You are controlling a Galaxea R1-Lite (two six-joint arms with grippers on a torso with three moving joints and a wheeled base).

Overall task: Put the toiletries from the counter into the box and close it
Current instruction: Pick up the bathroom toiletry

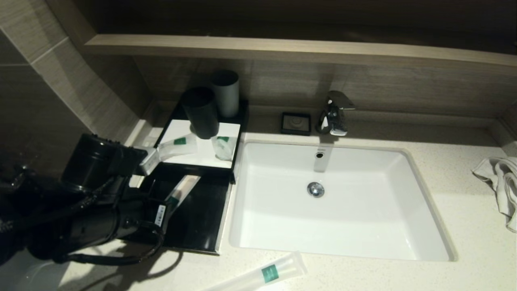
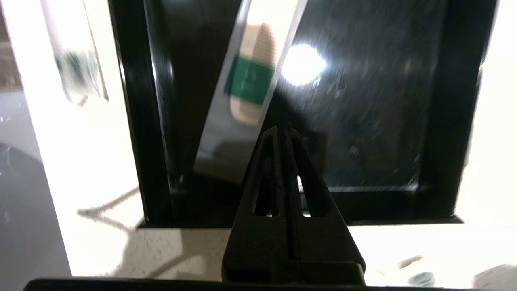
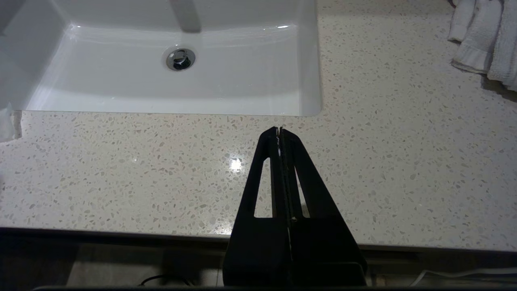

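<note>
The black box point(image 1: 241, 117) stands left of the basin, its white panel point(image 1: 202, 155) bearing two clear packets with green labels point(image 1: 177, 143) point(image 1: 224, 147). Its shallow black drawer point(image 1: 202, 226) is pulled out towards me, and a slim packet point(image 1: 182, 190) lies slantwise in it. My left gripper point(image 2: 282, 129) is shut and empty, hovering over the drawer's point(image 2: 363, 121) edge near the end of that slim packet point(image 2: 246, 81). A long clear tube point(image 1: 264, 274) lies on the counter point(image 1: 464, 226) in front of the basin. My right gripper point(image 3: 279, 129) is shut and empty over the counter's point(image 3: 121, 169) front strip.
Two dark cups point(image 1: 200, 111) point(image 1: 225, 92) stand at the back of the box. A small black soap dish point(image 1: 296, 123) and the tap point(image 1: 334, 113) sit behind the white basin point(image 1: 335, 226). A white towel point(image 1: 503, 182) lies at the far right.
</note>
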